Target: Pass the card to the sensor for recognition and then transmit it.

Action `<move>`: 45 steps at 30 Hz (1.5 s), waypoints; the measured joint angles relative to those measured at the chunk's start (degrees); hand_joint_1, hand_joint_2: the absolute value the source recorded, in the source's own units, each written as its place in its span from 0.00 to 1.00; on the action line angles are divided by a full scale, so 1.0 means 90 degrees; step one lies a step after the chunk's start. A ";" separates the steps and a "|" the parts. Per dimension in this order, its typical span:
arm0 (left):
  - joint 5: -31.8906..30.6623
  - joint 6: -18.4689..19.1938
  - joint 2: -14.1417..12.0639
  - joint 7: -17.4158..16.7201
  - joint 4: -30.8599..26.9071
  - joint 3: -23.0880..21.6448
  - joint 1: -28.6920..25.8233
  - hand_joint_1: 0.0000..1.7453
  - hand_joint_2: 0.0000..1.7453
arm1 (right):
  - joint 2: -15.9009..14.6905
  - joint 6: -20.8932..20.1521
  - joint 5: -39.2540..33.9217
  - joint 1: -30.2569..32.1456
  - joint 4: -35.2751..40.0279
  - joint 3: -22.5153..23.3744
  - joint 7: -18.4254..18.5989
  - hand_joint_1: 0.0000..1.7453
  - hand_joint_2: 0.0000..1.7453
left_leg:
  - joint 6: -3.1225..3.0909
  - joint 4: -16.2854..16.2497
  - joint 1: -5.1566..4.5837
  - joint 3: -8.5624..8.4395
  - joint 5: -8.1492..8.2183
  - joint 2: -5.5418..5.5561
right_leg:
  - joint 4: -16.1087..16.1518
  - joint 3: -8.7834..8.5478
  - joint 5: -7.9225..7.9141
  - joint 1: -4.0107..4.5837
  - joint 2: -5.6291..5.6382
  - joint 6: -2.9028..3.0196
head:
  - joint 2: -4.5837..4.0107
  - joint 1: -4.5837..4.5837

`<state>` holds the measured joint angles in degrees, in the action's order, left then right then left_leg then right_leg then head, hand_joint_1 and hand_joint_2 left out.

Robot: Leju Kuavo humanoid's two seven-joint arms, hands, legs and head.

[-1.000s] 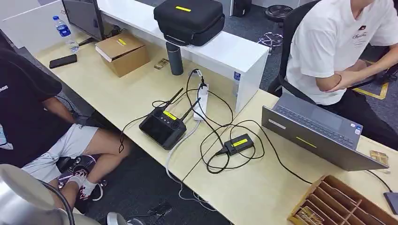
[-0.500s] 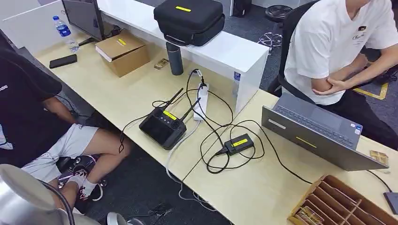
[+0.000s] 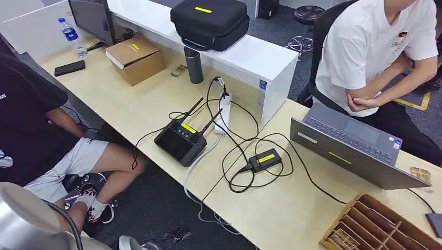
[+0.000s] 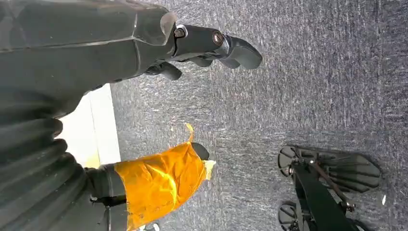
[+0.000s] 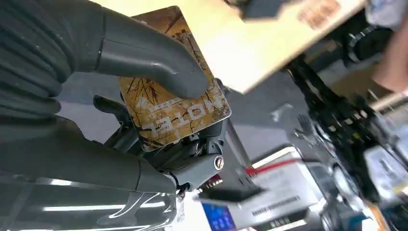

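The right hand (image 5: 144,110) pinches the card (image 5: 173,91) in the right wrist view: the thick grey thumb presses down on its face and the darker fingers (image 5: 120,130) back it from below. The card is gold-brown with a bamboo-like print and pale lettering. It sits in the centre-left of that frame, under the edge of a light wooden desk (image 5: 250,43) that runs across the top; the background to the right is blurred.

The left hand (image 4: 192,45) holds nothing. In the left wrist view its dark fingers (image 4: 235,50) reach out at the top of the frame, apart from the thumb (image 4: 159,180), which is wrapped in orange tape at lower centre, with grey carpet (image 4: 312,86) behind them. A black chair base (image 4: 327,183) fills the lower right.

In the head view the desk (image 3: 156,104) runs from upper left to lower right. Near frame centre lies a small black power adapter with a yellow label, ringed by black cables. Left of it sits a black controller (image 3: 180,140) with two antennas. A grey laptop (image 3: 354,146) lies open at right, and a wooden divided tray (image 3: 375,224) fills the lower right corner. A person in a white shirt (image 3: 365,47) sits at upper right, arms folded. Another person in a black shirt (image 3: 26,125) sits at left. A cardboard box (image 3: 136,58) and a black case (image 3: 209,22) are at the top.
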<state>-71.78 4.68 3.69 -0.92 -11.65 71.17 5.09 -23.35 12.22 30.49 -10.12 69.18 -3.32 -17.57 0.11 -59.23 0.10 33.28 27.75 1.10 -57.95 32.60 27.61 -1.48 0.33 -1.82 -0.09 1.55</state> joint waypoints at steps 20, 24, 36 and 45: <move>-0.0454 0.0090 -0.0083 0.0134 0.0000 -0.0002 0.0050 0.00 1.00 | 0.0363 0.0090 0.0571 -0.4366 -0.0295 -0.2495 0.1674 1.00 1.00 | 0.0036 0.0000 0.0008 0.0010 -0.0028 -0.0028 | -0.0022 0.0028 -0.0022 0.0020 0.0028 0.0033 | 0.0000 -0.0002; -0.0566 0.0087 -0.0080 0.0168 0.0000 -0.0002 0.0063 0.00 1.00 | 0.0823 0.0253 0.0736 -0.4881 -0.0838 -0.2967 0.1911 1.00 1.00 | 0.0042 0.0001 0.0013 0.0012 -0.0031 -0.0022 | -0.0024 0.0032 -0.0022 0.0024 0.0024 0.0035 | 0.0000 -0.0002; -0.0765 0.0053 -0.0066 0.0172 0.0000 -0.0197 0.0107 0.00 1.00 | 0.1458 0.0372 0.1149 -0.5650 -0.2072 -0.3633 0.2152 1.00 1.00 | 0.0042 0.0000 0.0014 0.0016 -0.0032 -0.0018 | -0.0023 0.0033 -0.0024 0.0024 0.0020 0.0037 | 0.0000 -0.0002; -0.0852 0.0100 -0.0039 0.0206 0.0005 -0.0347 0.0161 0.00 1.00 | 0.1965 0.0486 0.1399 -0.6006 -0.2745 -0.3907 0.2152 0.00 1.00 | 0.0047 0.0000 0.0015 0.0014 -0.0035 -0.0028 | -0.0024 0.0040 -0.0029 0.0025 0.0027 0.0044 | 0.0000 0.0000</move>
<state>-79.45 5.57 3.34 0.94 -11.61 68.04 6.54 -5.66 16.59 43.08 -64.17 44.48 -38.49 1.79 0.54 -59.23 0.23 33.41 27.44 0.85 -58.16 32.96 27.35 -1.26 0.57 -1.42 -0.09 1.55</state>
